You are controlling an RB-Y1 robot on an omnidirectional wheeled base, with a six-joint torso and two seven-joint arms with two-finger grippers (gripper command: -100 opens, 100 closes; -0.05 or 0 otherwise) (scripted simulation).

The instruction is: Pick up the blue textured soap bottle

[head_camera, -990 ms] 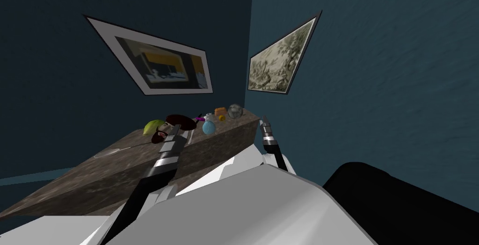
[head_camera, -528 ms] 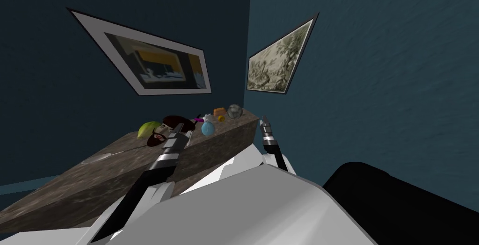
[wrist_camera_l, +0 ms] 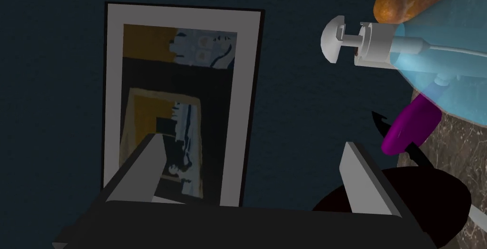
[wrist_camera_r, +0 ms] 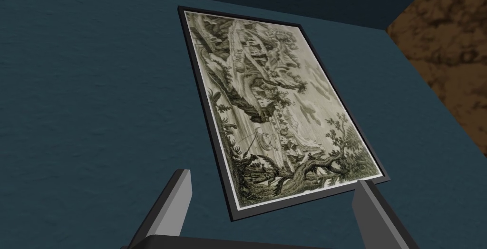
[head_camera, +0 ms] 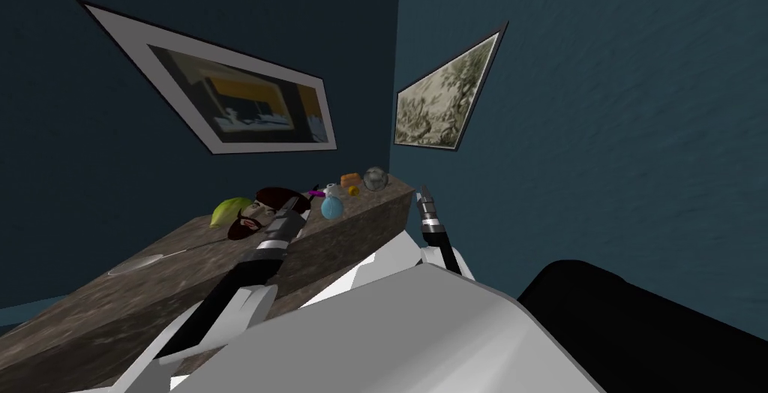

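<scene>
Soap bottle, pale blue with a white pump, stands untouched on a brown stone counter, near its far corner among small clutter. Left gripper hovers over the counter close to the bottle, fingers spread and empty, with the bottle off to one side. Right gripper, raised beside the counter's end, is also spread. Aligning, grasping and lifting appear still to do.

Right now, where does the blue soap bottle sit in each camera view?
Head view: blue soap bottle upright on the stone counter, just past the left pincer.
Left wrist view: bottle outside the open fingers, to one side and ahead.
Right wrist view: right pincer open, pointed away from the counter.
Shared landmark: magenta thing beside the bottle, head and left wrist views.
</scene>
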